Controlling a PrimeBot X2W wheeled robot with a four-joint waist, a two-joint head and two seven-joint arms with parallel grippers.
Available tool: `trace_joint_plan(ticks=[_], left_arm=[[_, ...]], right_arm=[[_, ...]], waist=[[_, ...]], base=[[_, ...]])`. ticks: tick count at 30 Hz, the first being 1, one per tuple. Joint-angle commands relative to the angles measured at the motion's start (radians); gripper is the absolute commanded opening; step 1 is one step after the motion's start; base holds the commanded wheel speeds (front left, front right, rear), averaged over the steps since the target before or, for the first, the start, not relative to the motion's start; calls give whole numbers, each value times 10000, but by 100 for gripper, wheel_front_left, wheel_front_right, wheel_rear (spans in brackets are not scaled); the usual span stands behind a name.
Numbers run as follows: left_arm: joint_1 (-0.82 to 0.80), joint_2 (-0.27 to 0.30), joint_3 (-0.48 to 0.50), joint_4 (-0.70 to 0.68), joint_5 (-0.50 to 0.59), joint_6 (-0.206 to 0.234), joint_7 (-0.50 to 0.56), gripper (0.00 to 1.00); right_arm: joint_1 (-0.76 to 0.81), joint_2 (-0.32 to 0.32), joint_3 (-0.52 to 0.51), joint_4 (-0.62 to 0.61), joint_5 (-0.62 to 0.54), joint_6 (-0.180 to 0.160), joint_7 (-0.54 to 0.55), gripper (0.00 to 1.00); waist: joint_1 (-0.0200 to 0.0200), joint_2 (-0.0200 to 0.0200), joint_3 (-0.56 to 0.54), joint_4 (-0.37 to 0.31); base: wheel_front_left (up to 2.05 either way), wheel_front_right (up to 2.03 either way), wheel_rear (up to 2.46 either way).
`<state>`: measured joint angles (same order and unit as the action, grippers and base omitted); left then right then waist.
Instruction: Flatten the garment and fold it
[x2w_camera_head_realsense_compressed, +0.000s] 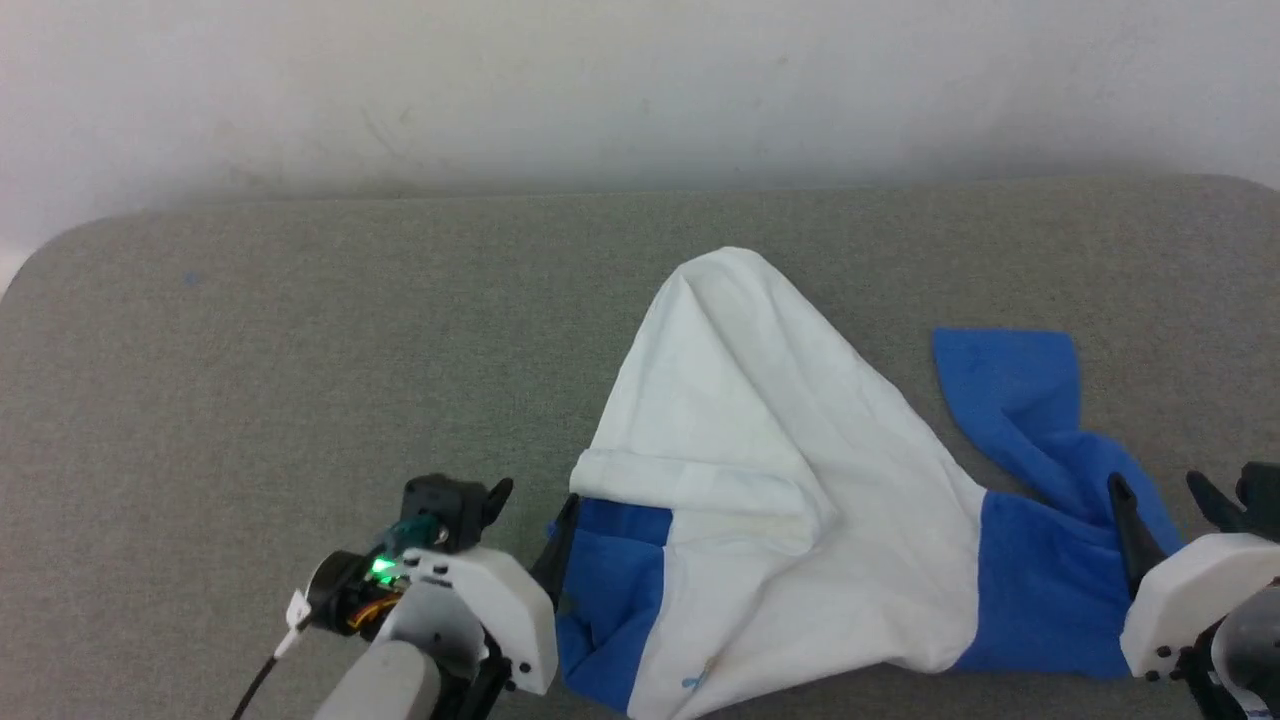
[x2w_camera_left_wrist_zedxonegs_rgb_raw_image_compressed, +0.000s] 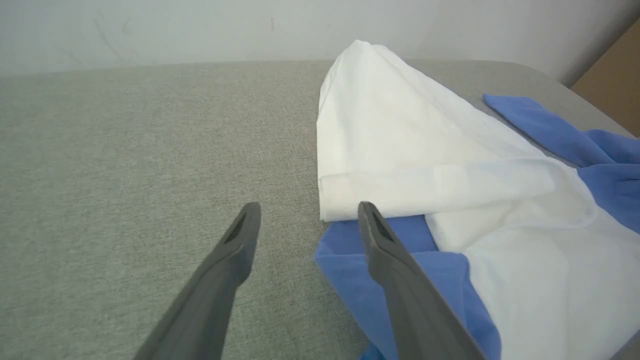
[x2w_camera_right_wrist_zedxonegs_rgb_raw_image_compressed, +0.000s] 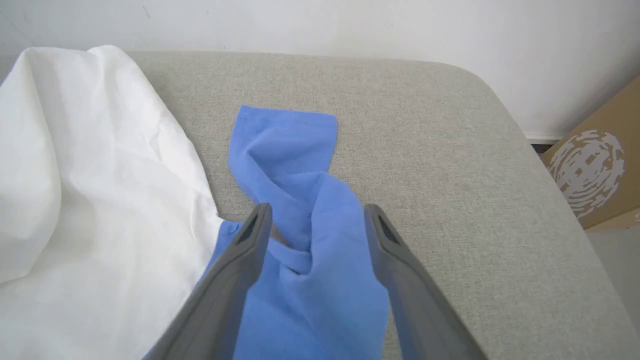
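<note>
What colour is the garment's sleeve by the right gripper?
The sleeve is bright blue; right wrist view shows it best.

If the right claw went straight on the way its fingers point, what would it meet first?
Probably the garment's twisted blue sleeve: the right claw stands open with the sleeve lying between its fingers, bunched just ahead. Height above the cloth is unclear; beyond lies grey padded surface.

The tabletop (x2w_camera_head_realsense_compressed: 300, 330) is grey and looks soft, and it has round corners. A shirt (x2w_camera_head_realsense_compressed: 780, 470) lies crumpled on its right half, with the white part bunched up to a point at the far end. One blue sleeve (x2w_camera_head_realsense_compressed: 1010, 390) lies twisted on the right, and the other sleeve (x2w_camera_head_realsense_compressed: 610, 580) is tucked partly under the white part.
</note>
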<state>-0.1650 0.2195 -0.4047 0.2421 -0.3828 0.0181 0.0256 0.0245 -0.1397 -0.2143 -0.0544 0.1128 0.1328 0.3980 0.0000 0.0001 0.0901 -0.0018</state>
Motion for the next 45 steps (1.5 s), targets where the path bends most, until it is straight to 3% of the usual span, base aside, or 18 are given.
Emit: trace_joint_plan(ticks=[1, 6, 15, 19, 20, 21, 22, 25, 30, 38, 45], left_arm=[[-529, 92, -212, -38, -136, -122, 1102, 100], [-1277, 290, -859, -5, -361, -357, 4310, 100], [-2134, 505, -1255, 385, 223, 64, 5776, 100], [-2245, 560, -1633, 977, 261, -207, 6466, 100], [-2235, 567, -1731, 1092, 201, -338, 6688, 33], [-2226, 583, -1802, 1171, 152, -437, 6853, 5], [-2213, 592, -1826, 1208, 101, -491, 6932, 0], [-2135, 597, -1682, 1161, -49, -427, 6736, 0], [-1755, 616, -1073, 693, -246, 21, 5392, 0], [-774, 806, 593, -592, -527, 1605, 3340, 0], [-518, 1023, 2057, -2170, -273, 2856, 1401, 0]], right_arm=[[-166, 156, 67, -176, -162, -21, -417, 100], [-269, 462, 264, -326, -326, -21, -970, 100], [-360, 715, 493, -187, -323, -21, -1476, 100], [-399, 782, 620, 20, -295, -21, -1683, 100], [-420, 795, 628, 70, -300, -21, -1729, 100], [-438, 807, 629, 117, -302, -21, -1771, 100], [-453, 818, 630, 158, -305, -21, -1811, 100], [-471, 842, 611, 298, -330, -21, -1925, 100], [-407, 861, 524, 511, -430, -21, -2062, 100], [-84, 874, 692, 590, -493, -21, -2090, 100], [100, 881, 819, 496, -494, -21, -1970, 100]], waist=[[0, -1, 91, -82], [0, -1, 333, -308], [0, -1, 917, -743], [0, -1, 1146, -886], [0, -1, 1177, -904], [0, -1, 1194, -913], [0, -1, 1206, -921], [0, -1, 1136, -893], [0, -1, 688, -672], [0, -1, -316, -86], [0, -1, -490, 210]], base=[[0, 0, 0], [0, 0, 0], [0, 0, 0], [0, 0, 0], [0, 0, 0], [0, 0, 0], [0, 0, 0], [0, 0, 0], [0, 0, 0], [0, 0, 0], [0, 0, 0]])
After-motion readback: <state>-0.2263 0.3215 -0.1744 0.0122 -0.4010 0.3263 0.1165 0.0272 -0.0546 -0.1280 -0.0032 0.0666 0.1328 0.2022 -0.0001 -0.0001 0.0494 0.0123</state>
